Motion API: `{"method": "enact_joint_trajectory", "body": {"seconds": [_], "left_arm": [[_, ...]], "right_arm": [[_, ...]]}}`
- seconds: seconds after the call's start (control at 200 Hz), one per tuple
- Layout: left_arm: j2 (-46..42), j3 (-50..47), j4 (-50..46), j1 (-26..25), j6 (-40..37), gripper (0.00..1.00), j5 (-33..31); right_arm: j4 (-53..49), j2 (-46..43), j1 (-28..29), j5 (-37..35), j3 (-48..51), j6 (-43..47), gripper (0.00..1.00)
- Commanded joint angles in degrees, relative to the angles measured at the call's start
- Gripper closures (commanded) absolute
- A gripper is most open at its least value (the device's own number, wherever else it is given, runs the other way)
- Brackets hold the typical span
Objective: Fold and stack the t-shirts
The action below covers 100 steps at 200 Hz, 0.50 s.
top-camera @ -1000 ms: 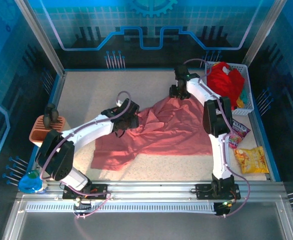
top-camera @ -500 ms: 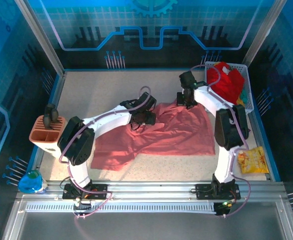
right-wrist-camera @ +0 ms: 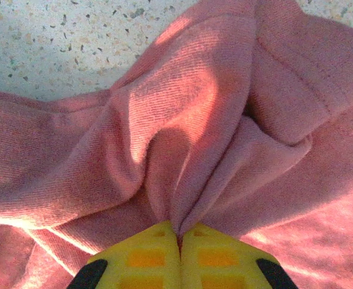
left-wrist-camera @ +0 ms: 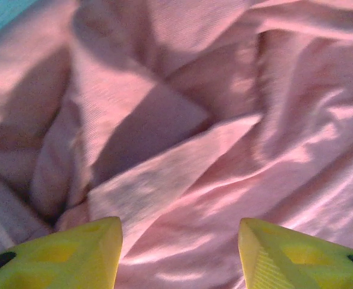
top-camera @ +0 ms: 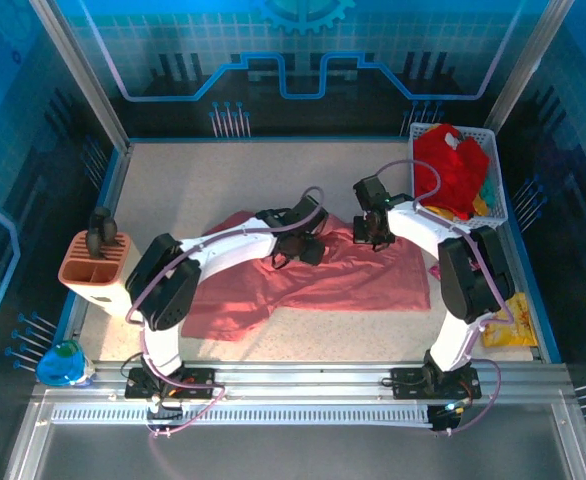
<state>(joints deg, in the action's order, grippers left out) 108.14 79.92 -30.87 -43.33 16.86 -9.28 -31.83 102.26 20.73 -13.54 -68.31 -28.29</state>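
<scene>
The large dusty salmon-pink cloth t-shirt (top-camera: 363, 280) lay rumpled across the middle of the speckled table (top-camera: 193, 190). A ridge of its far edge was pinched in the right gripper (right-wrist-camera: 179, 236), whose yellow fingers were clenched together on the fabric. The left gripper (left-wrist-camera: 179, 244) hung over the shirt's creased middle, jaws spread, gripping nothing. There were two shirts: the pink one and a brighter red t-shirt (top-camera: 451, 165), heaped in the single white plastic basket (top-camera: 497, 150) at the far right. The pink cloth showed deep folds and shadowed creases.
</scene>
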Motion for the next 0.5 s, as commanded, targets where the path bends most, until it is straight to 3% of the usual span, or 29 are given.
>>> {"method": "enact_joint_trajectory", "body": {"seconds": [0.0,0.255,0.495], "left_arm": [[3.8,4.0,0.5,-0.8,-5.2,0.45,-2.1],[9.3,9.3,1.3,-1.2,-7.8,0.42,-3.8],[11.4,9.2,1.6,-1.2,-7.6,0.57,-4.0]], "right_arm": [[0.8,1.1,0.2,-0.6,-0.6,-1.2,0.93],[1.0,1.5,-0.4,1.3,-0.2,-1.1,0.88],[1.3,-0.1,-2.0,3.2,0.2,-1.3,0.85]]}}
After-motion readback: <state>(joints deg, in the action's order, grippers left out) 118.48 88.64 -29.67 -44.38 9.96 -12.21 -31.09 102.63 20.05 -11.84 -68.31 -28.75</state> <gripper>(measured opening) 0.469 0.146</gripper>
